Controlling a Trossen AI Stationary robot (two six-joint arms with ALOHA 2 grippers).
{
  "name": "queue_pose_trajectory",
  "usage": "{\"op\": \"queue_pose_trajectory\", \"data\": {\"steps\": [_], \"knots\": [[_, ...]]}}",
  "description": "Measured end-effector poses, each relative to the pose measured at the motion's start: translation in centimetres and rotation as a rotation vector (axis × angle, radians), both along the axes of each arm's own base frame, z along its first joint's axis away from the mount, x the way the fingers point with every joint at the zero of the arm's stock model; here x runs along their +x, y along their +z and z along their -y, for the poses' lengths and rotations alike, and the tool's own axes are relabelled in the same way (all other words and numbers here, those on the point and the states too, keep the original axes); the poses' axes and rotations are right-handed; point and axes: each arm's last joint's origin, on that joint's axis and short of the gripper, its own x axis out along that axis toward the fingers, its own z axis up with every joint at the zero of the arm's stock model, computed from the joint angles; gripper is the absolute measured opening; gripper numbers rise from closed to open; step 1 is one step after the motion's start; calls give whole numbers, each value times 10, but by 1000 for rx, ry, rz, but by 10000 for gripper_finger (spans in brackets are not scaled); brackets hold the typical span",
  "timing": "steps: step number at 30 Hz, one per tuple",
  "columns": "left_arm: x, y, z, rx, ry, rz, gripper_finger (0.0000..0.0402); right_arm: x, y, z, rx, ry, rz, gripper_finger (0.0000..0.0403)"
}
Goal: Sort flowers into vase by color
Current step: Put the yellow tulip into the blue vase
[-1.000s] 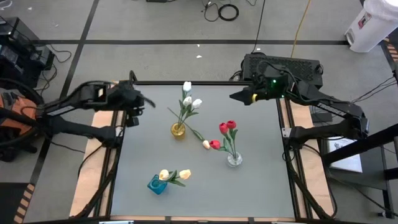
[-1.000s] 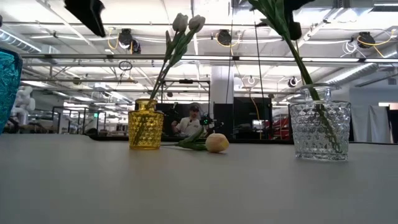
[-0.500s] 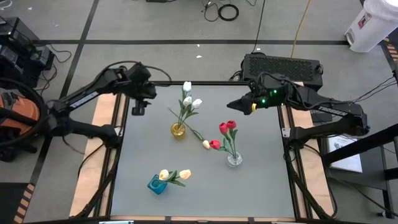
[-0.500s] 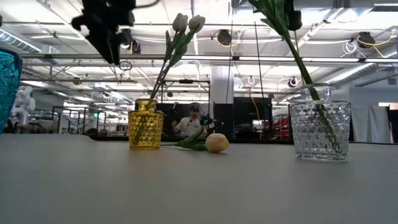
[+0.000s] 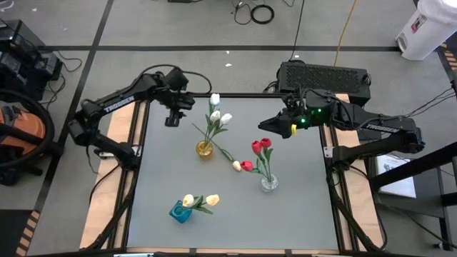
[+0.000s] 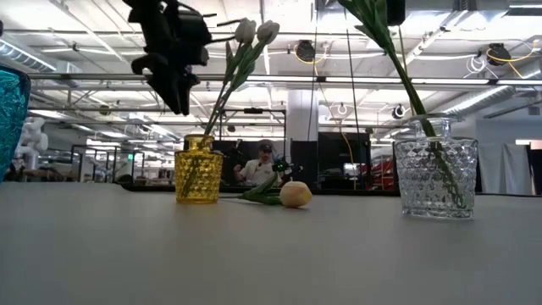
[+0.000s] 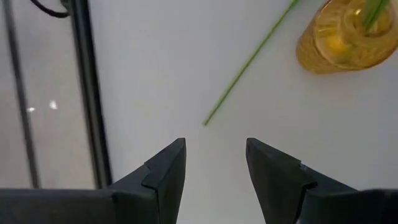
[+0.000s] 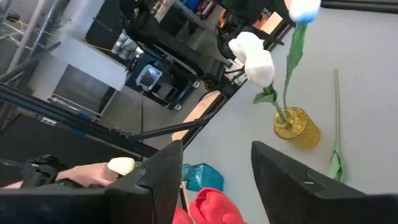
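- Left gripper (image 5: 172,121) hangs above the table's (image 5: 171,178) far-left area, near the far edge, fingers (image 7: 165,171) spread apart with nothing between them.
- Right gripper (image 5: 262,125) is up over the far-right part of the table, released too, its fingers (image 8: 155,174) parted and bare.
- Yellow vase (image 5: 205,149) stands near the middle toward the far edge, holding the white tulips (image 5: 218,117); the low view cuts nothing off here, heads clear (image 6: 257,31).
- Clear vase (image 5: 269,183) sits right of centre with the red tulips (image 5: 260,146); in the low view their heads run out of the top, only stems show.
- Blue vase (image 5: 180,211), near the front edge, holds the pale yellow tulips (image 5: 200,201); the low view clips it to a sliver (image 6: 12,119).
- One loose tulip (image 5: 236,165) lies flat between the yellow and clear vases, its head pale.
- A person (image 6: 258,165) sits far off behind the table, partly screened.
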Motion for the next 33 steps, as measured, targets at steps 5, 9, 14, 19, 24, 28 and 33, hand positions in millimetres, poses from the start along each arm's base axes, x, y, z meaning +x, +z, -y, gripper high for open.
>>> {"op": "queue_pose_trajectory", "data": {"steps": [5,9,14,19,24,28,33], "knots": [[5,-12,-14,-52,21,11,175,-4,3,-1,-23,5,14,183],[8,-22,-23,-65,13,-4,175,-12,9,-2,-33,6,51,183],[18,-41,-30,-121,-2,-42,175,-32,23,-5,-73,11,131,183],[27,-54,-33,-137,-15,-61,175,-55,35,-9,-115,16,201,183],[33,-65,-38,-147,-19,-76,175,-81,44,-13,-191,28,270,183],[36,-74,-41,-160,-22,-92,175,-102,52,-16,-230,14,333,183],[38,-83,-49,-157,-16,-90,175,-124,58,-18,-246,-54,391,183]]}}
